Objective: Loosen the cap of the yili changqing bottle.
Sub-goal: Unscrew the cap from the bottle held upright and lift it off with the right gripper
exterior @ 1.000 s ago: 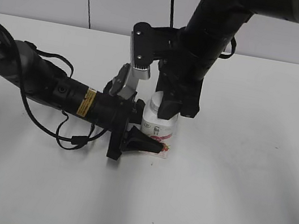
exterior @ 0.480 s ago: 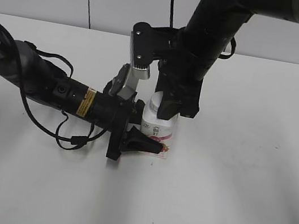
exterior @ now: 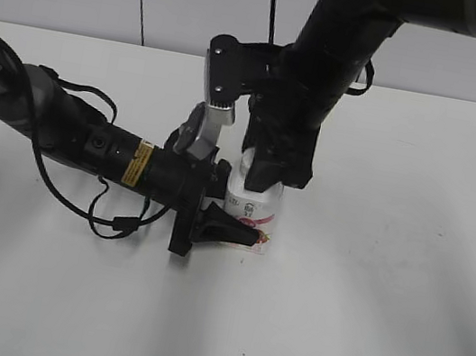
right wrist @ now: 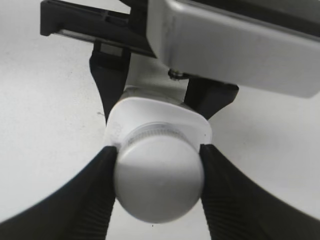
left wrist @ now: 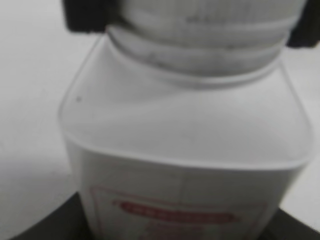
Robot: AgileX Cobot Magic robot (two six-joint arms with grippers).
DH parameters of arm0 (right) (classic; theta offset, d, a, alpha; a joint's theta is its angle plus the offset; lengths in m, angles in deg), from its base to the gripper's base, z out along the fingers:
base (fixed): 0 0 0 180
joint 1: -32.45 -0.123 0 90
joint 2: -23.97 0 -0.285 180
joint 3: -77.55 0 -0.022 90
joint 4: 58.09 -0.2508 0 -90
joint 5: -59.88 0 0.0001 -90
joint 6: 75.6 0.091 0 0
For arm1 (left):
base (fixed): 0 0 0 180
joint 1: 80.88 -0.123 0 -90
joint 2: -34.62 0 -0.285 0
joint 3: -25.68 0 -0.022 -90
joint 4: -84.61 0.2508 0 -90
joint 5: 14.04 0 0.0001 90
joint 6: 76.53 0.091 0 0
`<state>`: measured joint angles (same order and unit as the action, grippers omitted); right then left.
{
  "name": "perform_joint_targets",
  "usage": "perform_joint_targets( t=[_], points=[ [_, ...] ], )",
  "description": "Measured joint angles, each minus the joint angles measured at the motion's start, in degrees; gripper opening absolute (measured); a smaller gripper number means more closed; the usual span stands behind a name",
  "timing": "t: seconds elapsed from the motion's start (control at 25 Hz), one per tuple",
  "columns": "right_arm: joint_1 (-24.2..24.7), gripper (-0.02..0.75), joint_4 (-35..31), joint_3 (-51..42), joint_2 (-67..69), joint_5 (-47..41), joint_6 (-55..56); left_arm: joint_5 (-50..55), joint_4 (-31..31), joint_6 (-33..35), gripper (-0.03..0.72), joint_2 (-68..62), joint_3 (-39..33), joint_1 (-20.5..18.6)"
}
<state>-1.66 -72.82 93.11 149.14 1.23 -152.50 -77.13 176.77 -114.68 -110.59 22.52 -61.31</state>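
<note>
The yili changqing bottle (exterior: 250, 212), white with a pink-red label, stands upright on the white table. It fills the left wrist view (left wrist: 185, 150). My left gripper (exterior: 228, 228) comes in flat from the left and is shut on the bottle's lower body. My right gripper (exterior: 266, 175) reaches down from above and is shut on the white round cap (right wrist: 159, 176), one black finger on each side. In the exterior view the cap is partly hidden behind the right gripper's fingers. In the right wrist view the bottle's shoulder (right wrist: 192, 122) shows just under the cap.
The white table (exterior: 382, 303) stretches all around the bottle. A black cable (exterior: 112, 221) loops on the table under the left arm. A grey wall stands at the back.
The right wrist has turned a little around the cap, its silver bracket shifting slightly left. The bottle and the left arm have stayed put.
</note>
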Motion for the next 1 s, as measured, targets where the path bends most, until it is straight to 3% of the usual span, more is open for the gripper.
perform_joint_targets(
  t=[0.32, 1.0],
  points=[
    [-0.48, 0.515, -3.33, 0.00, 0.77, 0.74, 2.77, 0.00, 0.00, -0.21, 0.386, 0.00, 0.00, 0.11],
    [-0.48, 0.523, -0.71, 0.00, -2.76, -0.93, 14.38, -0.04, 0.00, -0.27, 0.386, 0.00, 0.00, 0.15]
  ],
)
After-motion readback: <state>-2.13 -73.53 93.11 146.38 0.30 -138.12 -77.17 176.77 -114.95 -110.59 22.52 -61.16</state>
